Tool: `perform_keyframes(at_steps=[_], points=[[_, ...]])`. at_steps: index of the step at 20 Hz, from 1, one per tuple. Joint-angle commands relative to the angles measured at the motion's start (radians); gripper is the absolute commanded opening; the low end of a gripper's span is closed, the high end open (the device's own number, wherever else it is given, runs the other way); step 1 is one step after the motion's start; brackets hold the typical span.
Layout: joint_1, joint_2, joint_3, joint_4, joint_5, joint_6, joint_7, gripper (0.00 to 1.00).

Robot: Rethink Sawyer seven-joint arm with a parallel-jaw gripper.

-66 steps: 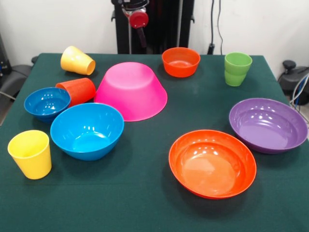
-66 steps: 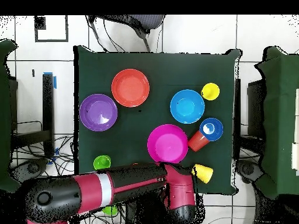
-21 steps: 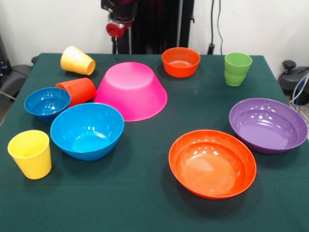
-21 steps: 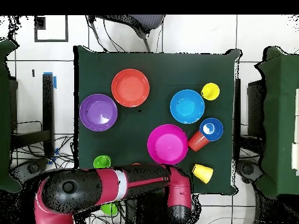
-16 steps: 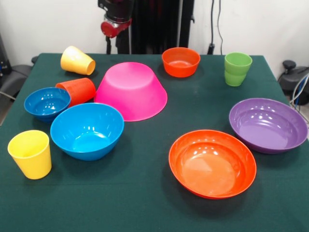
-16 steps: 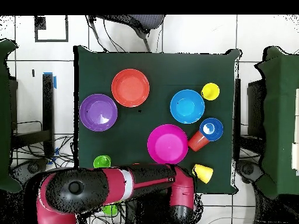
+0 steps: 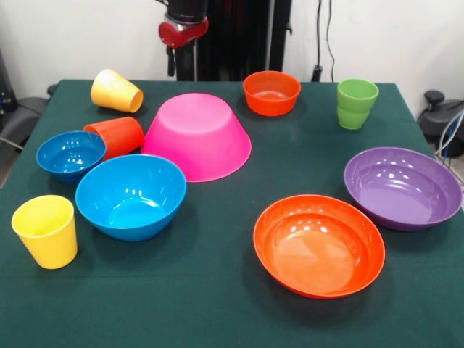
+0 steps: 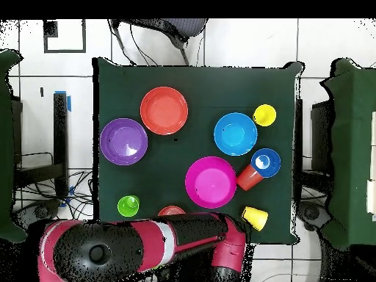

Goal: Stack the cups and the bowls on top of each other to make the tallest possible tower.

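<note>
The large pink bowl (image 7: 197,134) lies upside down alone at mid-table (image 8: 211,181); nothing is stacked on it. The medium blue bowl (image 7: 130,196), small blue bowl (image 7: 70,154) and an orange-red cup (image 7: 116,136) on its side sit beside it. One yellow cup (image 7: 46,230) stands upright, another (image 7: 116,91) lies tipped. The small orange bowl (image 7: 272,92) and green cup (image 7: 356,103) stand at the far edge. The wide orange bowl (image 7: 319,244) and purple bowl (image 7: 402,187) sit apart. My gripper (image 7: 183,32) hangs behind the table's far edge, above nothing.
In the overhead view my arm (image 8: 147,246) lies along the table's robot side and covers most of the small orange bowl (image 8: 171,211). A black pedestal column (image 7: 239,36) stands behind the table. A chair (image 7: 18,109) sits off one side.
My arm has shifted: the wrist has moved slightly right and higher in the front view. In the overhead view the green cup is now uncovered. No bowl or cup moved.
</note>
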Motion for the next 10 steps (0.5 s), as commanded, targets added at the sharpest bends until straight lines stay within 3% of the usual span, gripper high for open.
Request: perform_keyframes(at_steps=[1,10], points=[[-0.007,-0.081,0.214,0.014,0.046,-0.017,0.066,1.00],[0.009,-0.159,0.270,0.092,0.103,-0.064,-0.008,1.00]])
